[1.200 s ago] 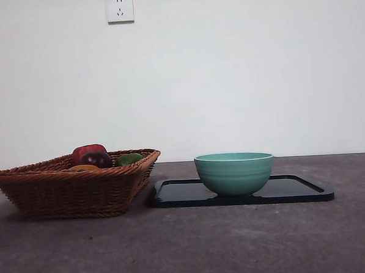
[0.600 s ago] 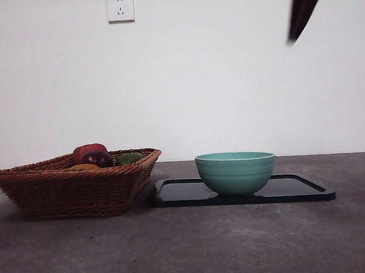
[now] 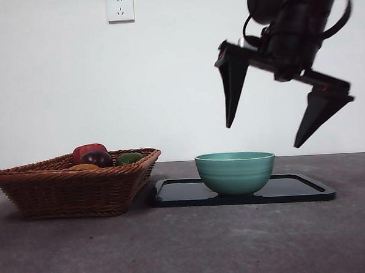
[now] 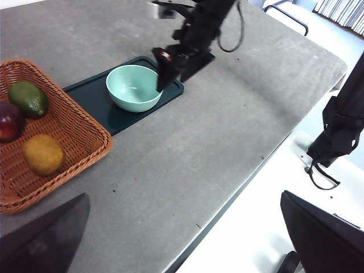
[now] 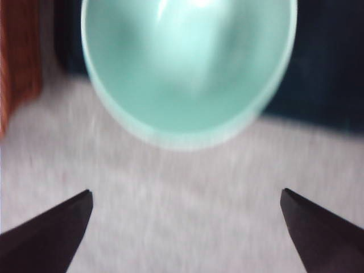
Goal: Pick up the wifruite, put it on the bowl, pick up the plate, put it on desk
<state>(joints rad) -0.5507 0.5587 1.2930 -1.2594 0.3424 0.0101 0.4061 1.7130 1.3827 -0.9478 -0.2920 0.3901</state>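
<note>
Left wrist view: one bowl (image 4: 133, 87), three fruits in basket (image 4: 79, 136).

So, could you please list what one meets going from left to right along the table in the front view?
Wicker basket of fruit → dark tray carrying the mint-teal bowl, with the right gripper hanging open above it.

Even, soft light, faint shadows; right wrist pic motion-blurred, bowl (image 5: 187, 68) smeared w/ glare; other views sharp.

right wrist view blurred, bowl (image 5: 187, 68) rim cut off, wifruite (image 3: 83, 167) mostly hidden
</note>
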